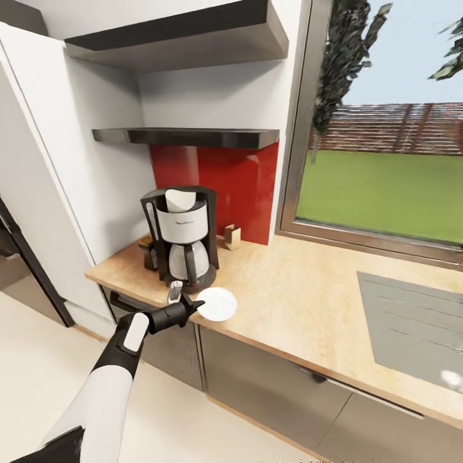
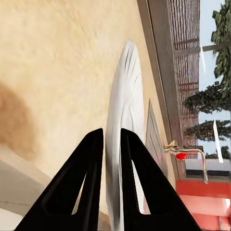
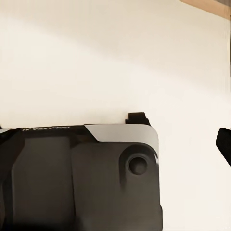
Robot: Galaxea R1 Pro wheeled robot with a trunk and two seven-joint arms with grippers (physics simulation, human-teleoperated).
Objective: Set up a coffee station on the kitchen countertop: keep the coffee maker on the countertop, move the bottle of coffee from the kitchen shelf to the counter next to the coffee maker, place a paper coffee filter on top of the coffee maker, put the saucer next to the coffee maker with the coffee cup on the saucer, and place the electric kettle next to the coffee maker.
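Observation:
The black-and-white coffee maker [image 1: 183,241] stands on the light-wood kitchen countertop [image 1: 296,302], with the white paper coffee filter [image 1: 180,199] on its top. A dark bottle of coffee [image 1: 149,256] with a golden lid sits close behind its left side. My left gripper [image 1: 191,308] [image 2: 111,135] is shut on the rim of the white saucer [image 1: 218,303] [image 2: 127,110], held level at the counter's front edge before the machine. The coffee cup is out of view. The electric kettle is out of view. One dark right fingertip [image 3: 224,144] sits at the picture's edge.
The black kitchen shelf [image 1: 186,136] hangs above the coffee maker, with a thicker ledge [image 1: 173,35] higher up. A small wooden box [image 1: 231,236] stands by the red backsplash. The steel sink [image 1: 411,328] lies at the right under the window. My own base [image 3: 82,178] is over pale floor.

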